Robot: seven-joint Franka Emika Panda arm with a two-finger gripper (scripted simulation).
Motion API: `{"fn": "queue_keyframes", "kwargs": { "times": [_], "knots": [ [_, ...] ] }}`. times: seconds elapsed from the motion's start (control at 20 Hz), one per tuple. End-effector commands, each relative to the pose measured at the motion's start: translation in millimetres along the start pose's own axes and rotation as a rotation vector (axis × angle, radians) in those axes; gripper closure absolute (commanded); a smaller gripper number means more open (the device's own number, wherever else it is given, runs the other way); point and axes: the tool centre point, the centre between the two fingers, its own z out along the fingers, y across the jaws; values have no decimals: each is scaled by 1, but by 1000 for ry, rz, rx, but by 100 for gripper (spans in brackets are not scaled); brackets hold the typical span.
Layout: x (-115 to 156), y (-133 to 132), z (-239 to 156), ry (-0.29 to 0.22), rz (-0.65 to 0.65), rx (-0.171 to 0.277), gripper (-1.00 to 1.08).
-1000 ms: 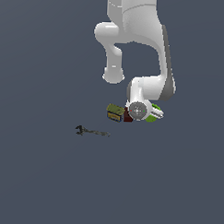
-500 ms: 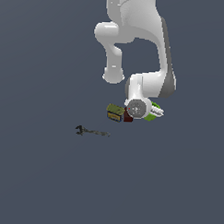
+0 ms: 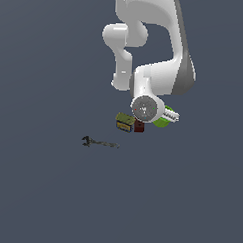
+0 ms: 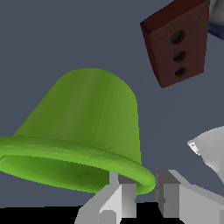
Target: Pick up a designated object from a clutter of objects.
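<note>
The lime-green cup [image 4: 87, 127] fills the wrist view, tilted, with its thick rim toward the camera. My gripper [image 4: 142, 181] straddles that rim, one finger [image 4: 114, 199] on each side, and is shut on it. In the exterior view the cup [image 3: 160, 123] shows as a green patch just behind my hand, with the gripper [image 3: 168, 116] at its edge. The olive-yellow box [image 3: 124, 122] and the dark red-brown block [image 3: 139, 127] lie close together at the exterior view's left of the cup. The block also shows in the wrist view [image 4: 177, 41], apart from the cup.
A thin dark grey wrench [image 3: 100, 142] lies flat on the grey floor [image 3: 50, 190], further toward the exterior view's left and apart from the other things. The white arm [image 3: 161, 55] rises above the cluster.
My hand has risen a little in the exterior view, and the green cup has moved with it. The box, block and wrench have not moved.
</note>
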Motion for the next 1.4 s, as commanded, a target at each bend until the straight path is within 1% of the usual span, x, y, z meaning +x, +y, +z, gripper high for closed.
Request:
{"fn": "queue_keyframes", "kwargs": {
  "times": [0.0, 0.7, 1.05, 1.35],
  "knots": [
    [-10, 4, -26, 1, 0, 0, 108],
    [-59, 20, -160, 1, 0, -1, 108],
    [-77, 25, -212, 0, -2, -1, 108],
    [-89, 27, -246, -1, -3, 0, 108]
  ]
}}
